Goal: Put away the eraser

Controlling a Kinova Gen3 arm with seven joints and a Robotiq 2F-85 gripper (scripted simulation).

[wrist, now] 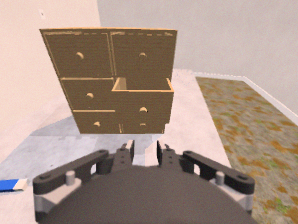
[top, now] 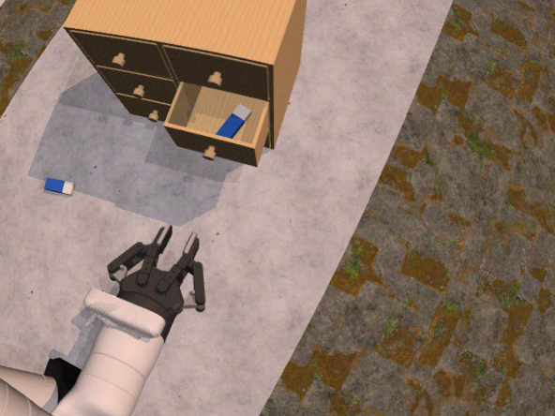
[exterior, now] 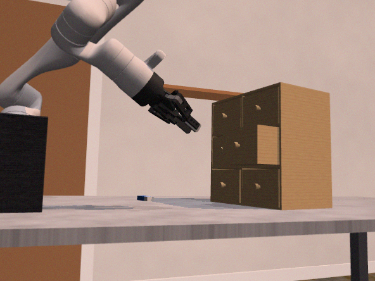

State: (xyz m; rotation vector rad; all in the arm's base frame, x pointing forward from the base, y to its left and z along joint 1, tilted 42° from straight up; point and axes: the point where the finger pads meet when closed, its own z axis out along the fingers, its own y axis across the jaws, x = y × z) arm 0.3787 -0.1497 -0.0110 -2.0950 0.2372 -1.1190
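Hanging in the air well back from the chest (top: 187,28), the gripper (top: 177,238) had its fingers partly closed with a narrow gap and nothing between them, so my guess is it was free to go for the loose eraser. One drawer (top: 217,123), middle row on the side nearest the bench's floor-side edge, stood pulled out maybe halfway, level as far as I could tell, with a blue-and-white eraser (top: 233,121) lying slanted inside, so that was the target. The eraser on the table (top: 58,185) lay flat, well off toward the opposite long edge, apart from everything. The bench (top: 328,141) was mottled grey stone-look on dark legs; the floor (top: 469,234) was mossy brown paving, the wall plain pale.
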